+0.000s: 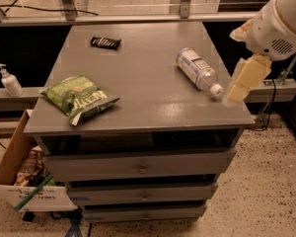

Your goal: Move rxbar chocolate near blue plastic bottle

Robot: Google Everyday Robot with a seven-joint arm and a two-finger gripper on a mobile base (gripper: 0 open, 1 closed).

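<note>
The rxbar chocolate (105, 42), a small flat black wrapper, lies at the back of the grey cabinet top (138, 78), left of centre. The blue plastic bottle (197, 69), clear with a white-and-blue label and white cap, lies on its side at the right, cap toward the front. My gripper (242, 80), pale and hanging from the white arm (278, 26), is at the cabinet's right edge, just right of the bottle's cap and far from the bar. It holds nothing that I can see.
A large green chip bag (79, 98) lies at the front left of the top. A white pump bottle (10, 81) stands on a ledge to the left. A cardboard box (10, 167) sits on the floor at left. Drawers (140, 164) face front.
</note>
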